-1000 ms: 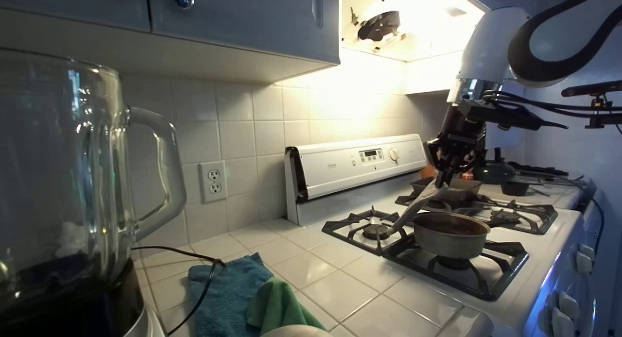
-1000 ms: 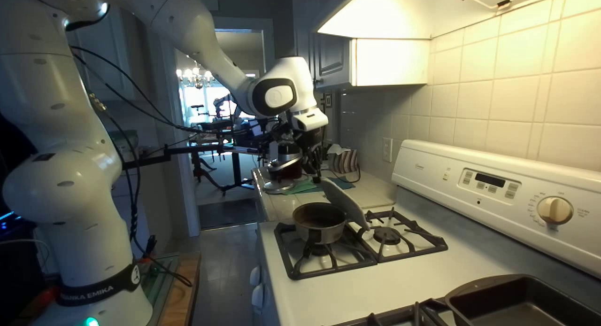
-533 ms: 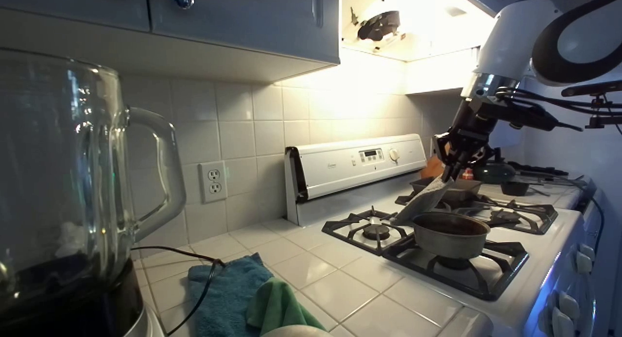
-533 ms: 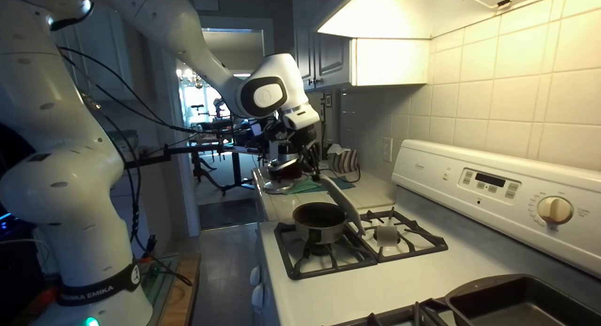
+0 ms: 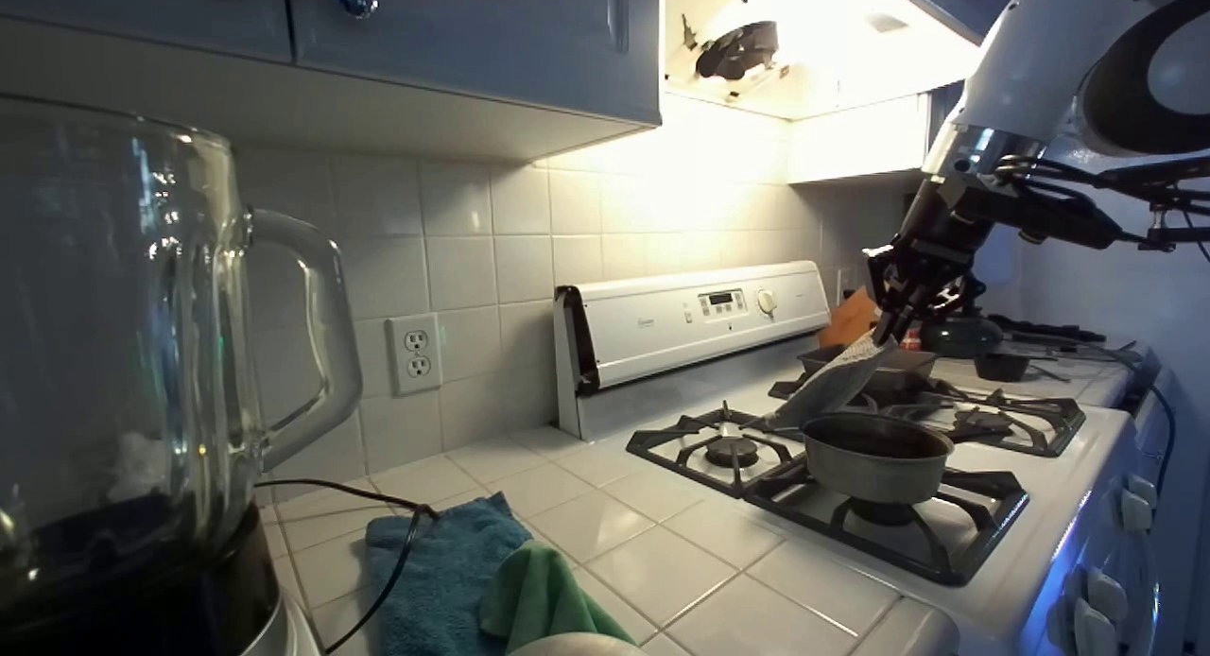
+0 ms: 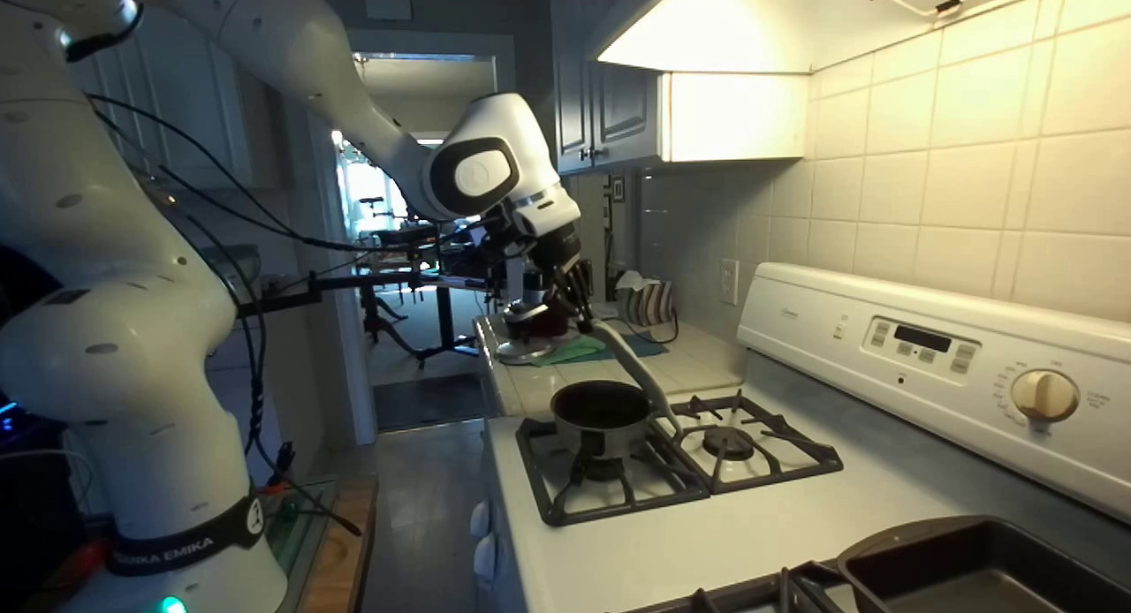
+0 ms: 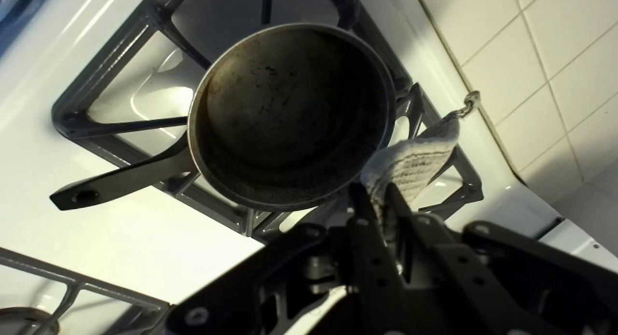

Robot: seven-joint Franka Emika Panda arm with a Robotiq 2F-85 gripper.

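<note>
My gripper (image 7: 375,192) is shut on a light grey quilted pot holder (image 7: 420,163), pinching its upper end between both fingertips. The pot holder hangs slanted beside the pot in both exterior views (image 5: 827,387) (image 6: 638,366), with its looped end low near the rear burner grate; I cannot tell whether it touches. A worn grey pot (image 7: 289,108) stands on the front burner grate (image 6: 565,498), its dark handle (image 7: 125,183) to the left in the wrist view. The pot holder lies close against the pot's rim. The pot's inside looks dark and stained.
A dark baking pan (image 6: 990,551) sits on the stove's other burners. The stove's control panel (image 5: 700,306) rises behind. A glass blender jar (image 5: 123,306), a blue towel (image 5: 444,561) and a green cloth (image 5: 539,590) are on the tiled counter. Cabinets and a lit hood (image 6: 707,30) overhang.
My gripper has moved right and slightly up in an exterior view, leftward in another, tilting more. The pot holder's held end has moved with it and its slant has changed. The pot has stayed.
</note>
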